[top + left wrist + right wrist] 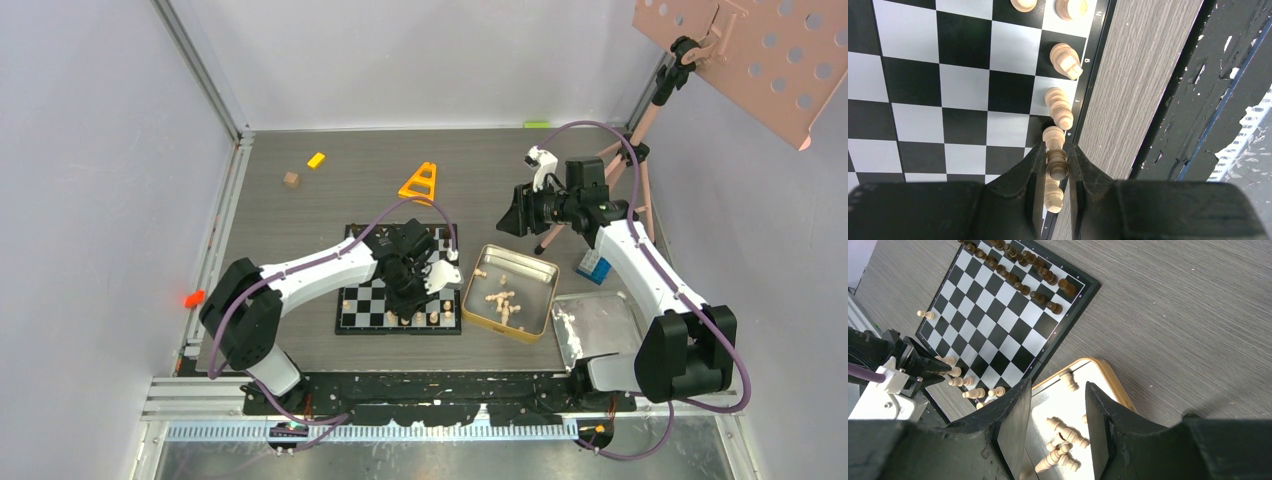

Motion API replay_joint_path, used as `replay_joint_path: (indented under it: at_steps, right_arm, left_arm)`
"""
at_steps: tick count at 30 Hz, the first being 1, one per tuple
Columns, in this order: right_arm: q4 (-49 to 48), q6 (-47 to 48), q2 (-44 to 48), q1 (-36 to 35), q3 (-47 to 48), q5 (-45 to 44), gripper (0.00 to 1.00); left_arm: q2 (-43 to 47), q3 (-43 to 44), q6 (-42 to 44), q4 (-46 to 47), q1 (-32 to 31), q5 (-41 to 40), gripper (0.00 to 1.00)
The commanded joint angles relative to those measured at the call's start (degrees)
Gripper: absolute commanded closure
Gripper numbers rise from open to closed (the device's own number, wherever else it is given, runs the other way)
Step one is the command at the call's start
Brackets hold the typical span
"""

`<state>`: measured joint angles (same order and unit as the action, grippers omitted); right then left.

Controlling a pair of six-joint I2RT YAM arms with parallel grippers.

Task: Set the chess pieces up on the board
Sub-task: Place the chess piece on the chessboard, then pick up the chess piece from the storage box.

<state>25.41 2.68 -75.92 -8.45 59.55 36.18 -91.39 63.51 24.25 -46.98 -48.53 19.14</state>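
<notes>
My left jaws were clamped on a pale piece point(1057, 167) at the edge row of the board point(963, 90), right jaws apart over the tin point(1087, 371), so I reckoned lower it dead straight, release gently, don't clip the neighbours point(1060, 107).

I can pass over mid of board point(998, 315). Near edge packed w/ pale pcs point(1059, 107), far edge w/ dark pcs point(1066, 286), tin point(535, 285) just beside on R.

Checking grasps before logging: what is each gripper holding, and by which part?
Left gripper pinches a pale chess piece by its sides, roughly mid-body. Right gripper is open, holding nothing.
</notes>
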Motion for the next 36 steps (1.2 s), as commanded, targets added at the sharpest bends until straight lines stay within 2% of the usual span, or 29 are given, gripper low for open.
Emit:
replay_joint_path:
  at_steps: [1,5,7,13,15,18,21,23,29,36]
  right_arm:
    - [-0.5,0.6,-0.2,0.3,0.1,1.2,0.50]
    - [-0.2,0.7,-0.4,0.4,0.2,1.3,0.50]
    - [-0.1,0.8,-0.4,0.4,0.2,1.4,0.50]
    - [3.3,3.6,-0.4,0.4,1.5,1.0,0.50]
    - [8.8,6.6,-0.4,0.4,2.8,1.2,0.51]
    - [15.8,12.1,-0.1,-0.1,3.8,0.5,0.51]
    - [21.4,18.6,0.5,-2.1,2.5,-5.2,0.50]
    - [21.9,20.2,0.7,-3.9,0.5,-8.6,0.49]
    - [18.9,20.6,-2.3,-10.3,-3.3,-16.9,0.46]
    - [16.5,21.0,-9.3,-12.7,-2.4,-22.5,0.48]
  left_arm:
    - [-0.3,-0.3,0.4,1.0,-0.3,1.0,0.84]
    - [-0.7,-0.7,0.7,1.1,-0.3,0.8,0.83]
    - [-0.9,-0.9,0.6,1.4,-0.3,0.6,0.78]
    - [1.1,-0.9,0.2,1.7,-0.3,-0.8,0.48]
    - [2.8,-0.8,0.1,1.9,-0.3,-1.0,0.39]
    - [5.5,-0.1,0.4,1.7,-0.3,-1.1,0.30]
    - [8.0,0.6,0.9,1.4,-0.2,-1.7,0.25]
    - [9.6,1.2,1.2,1.4,0.0,-2.3,0.22]
    - [12.7,2.6,1.5,1.2,1.5,-3.3,0.15]
    - [16.4,1.7,1.1,1.4,5.2,-3.3,0.11]
